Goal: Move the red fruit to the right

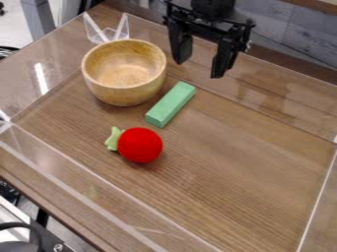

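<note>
The red fruit (138, 145), small and round with a green leafy cap on its left side, lies on the wooden table toward the front left. My gripper (198, 63) hangs at the back, pointing down, well behind and to the right of the fruit. Its black fingers stand apart, open, with nothing between them.
A wooden bowl (124, 72) stands at the back left, just left of the gripper. A light green rectangular block (171, 102) lies between the bowl and the fruit. Clear plastic walls (39, 89) ring the wooden table (250, 157).
</note>
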Robot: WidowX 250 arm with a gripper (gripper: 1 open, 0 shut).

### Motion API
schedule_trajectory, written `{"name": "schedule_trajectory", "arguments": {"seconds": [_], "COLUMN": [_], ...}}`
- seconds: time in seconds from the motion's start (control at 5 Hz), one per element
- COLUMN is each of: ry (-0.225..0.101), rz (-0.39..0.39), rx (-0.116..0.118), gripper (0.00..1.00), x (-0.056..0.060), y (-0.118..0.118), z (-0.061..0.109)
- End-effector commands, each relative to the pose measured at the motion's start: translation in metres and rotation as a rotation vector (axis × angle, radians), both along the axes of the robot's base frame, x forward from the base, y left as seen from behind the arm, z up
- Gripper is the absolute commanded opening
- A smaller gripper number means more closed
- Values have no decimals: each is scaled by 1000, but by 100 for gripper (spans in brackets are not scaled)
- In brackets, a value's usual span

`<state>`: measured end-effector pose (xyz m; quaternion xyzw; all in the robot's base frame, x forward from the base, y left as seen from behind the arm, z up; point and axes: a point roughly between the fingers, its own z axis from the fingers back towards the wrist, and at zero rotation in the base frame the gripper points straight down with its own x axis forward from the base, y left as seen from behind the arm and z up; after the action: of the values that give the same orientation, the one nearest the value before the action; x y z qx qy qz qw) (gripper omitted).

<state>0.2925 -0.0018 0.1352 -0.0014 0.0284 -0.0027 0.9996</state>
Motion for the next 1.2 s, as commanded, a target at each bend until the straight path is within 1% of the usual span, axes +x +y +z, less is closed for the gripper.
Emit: {"name": "schedule_trajectory", "arguments": {"seconds": [0.0,0.2,0.4,0.6,0.8,1.0], "ry": [19,25,-6,-57,-100,-129], "rz": [-3,-16,22,56,-3,-33], "rx": [-1,10,19,13,-6,-31], "gripper": [100,100,100,100,100,100], "x": [-11,-36,-61,-79,-80,-75], "y": [-6,-5,7,22,42,54], "z": [-16,-38,-55,-65,-80,-95]}}
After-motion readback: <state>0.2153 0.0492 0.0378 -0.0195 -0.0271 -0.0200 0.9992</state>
